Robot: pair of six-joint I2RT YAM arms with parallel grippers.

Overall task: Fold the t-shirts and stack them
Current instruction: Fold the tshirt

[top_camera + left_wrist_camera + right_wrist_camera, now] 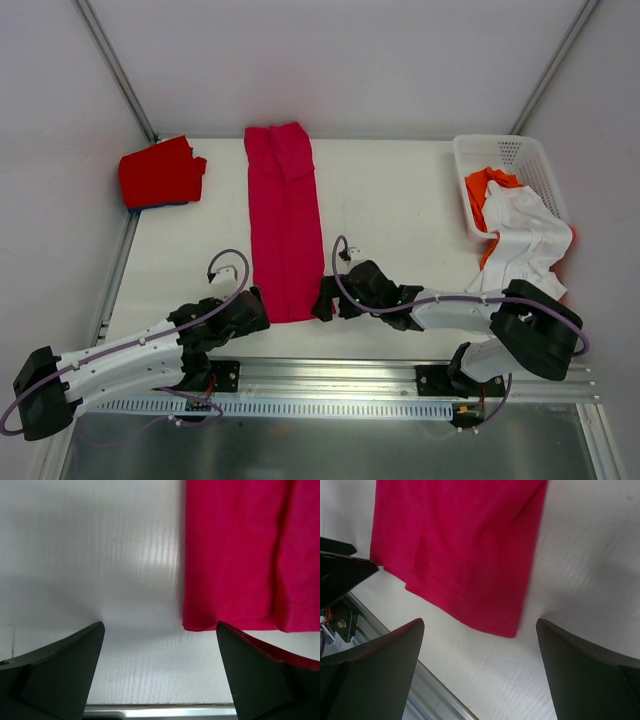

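A crimson-pink t-shirt [284, 220] lies folded into a long narrow strip down the middle of the table, its hem toward the near edge. My left gripper [255, 312] stands open just left of the hem's near left corner [192, 625], nothing between its fingers. My right gripper [322, 300] is open just right of the hem's near right corner [507, 630], also empty. A folded red t-shirt [160, 172] lies at the back left on a blue one whose edge barely shows. White [525, 235] and orange [487, 187] t-shirts spill from the basket.
A white plastic lattice basket [520, 152] stands at the back right. The table's near edge and a metal rail [330, 372] run just on the near side of both grippers. The left gripper's finger [342, 572] shows at the left of the right wrist view.
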